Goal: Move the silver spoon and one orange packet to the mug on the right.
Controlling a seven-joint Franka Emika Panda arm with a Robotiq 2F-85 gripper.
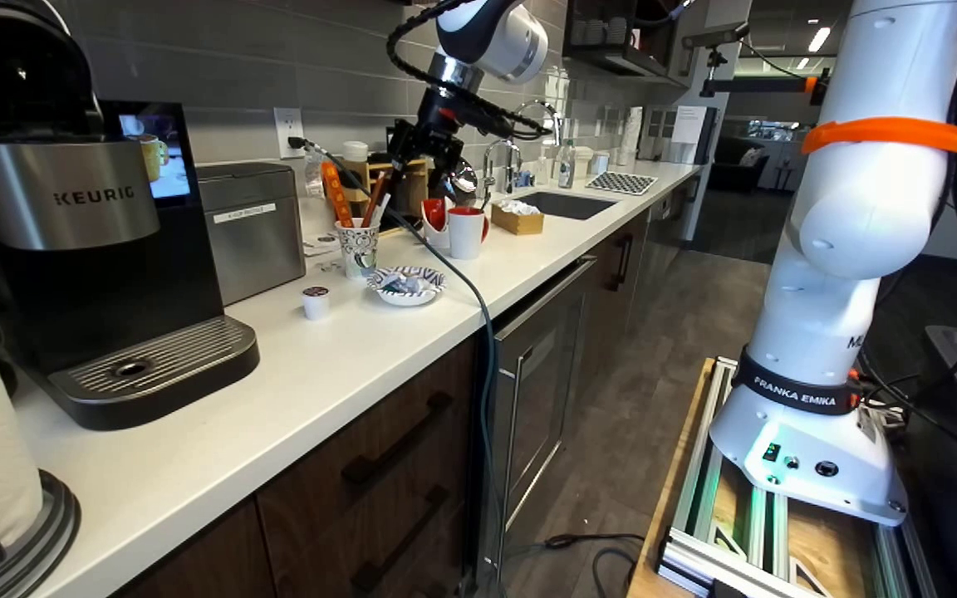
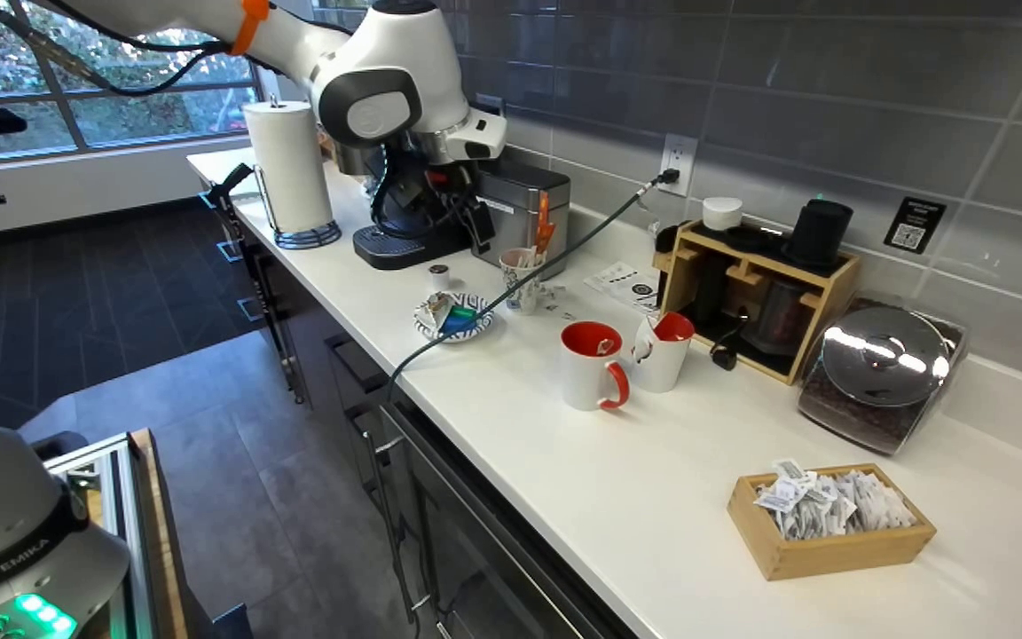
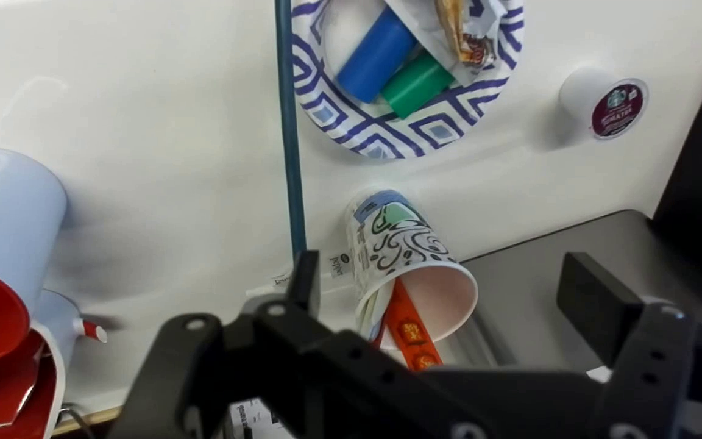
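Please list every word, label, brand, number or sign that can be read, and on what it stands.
"KEURIG": coffee machine.
"FRANKA EMIKA": black band on the arm.
"M", following letters unclear: arm, above the band.
Too small or blurred to read surely: print on metal box, coffee pod, wall sign, leaflet, patterned cup, paper slips, orange packet and white packets.

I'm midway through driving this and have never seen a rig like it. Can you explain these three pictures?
The machine is one white jointed arm, standing beside a kitchen counter. Two pictures come from cameras outside it; the third comes from its wrist, so its black fingers show along the bottom. They stand wide apart and appear to hold nothing. Between them, in the wrist view, you see a patterned paper cup with an orange packet sticking out. Also on the counter: a red-handled mug, a second mug beside it, a patterned dish and a coffee pod.
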